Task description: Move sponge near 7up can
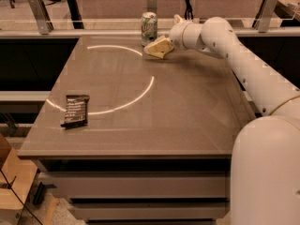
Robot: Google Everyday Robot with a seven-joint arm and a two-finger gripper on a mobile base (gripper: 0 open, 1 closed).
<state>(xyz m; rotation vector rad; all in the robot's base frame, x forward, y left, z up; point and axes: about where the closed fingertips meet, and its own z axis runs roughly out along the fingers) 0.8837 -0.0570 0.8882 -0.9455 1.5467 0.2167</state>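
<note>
The 7up can (pixel 149 28) stands upright at the far edge of the table, silver-white and green. My gripper (pixel 161 45) is just right of the can, low over the table top. It is open beside the sponge (pixel 157 47), which shows mostly its pale yellow foam and is tilted. The sponge's lower edge is on the table, a few centimetres from the can. Its green top is mostly hidden.
A flat black snack wrapper (pixel 75 110) lies at the left front of the table (pixel 187 121). A rail with metal posts (pixel 37 8) runs behind the far edge. My white arm (pixel 248 69) crosses the table's right side.
</note>
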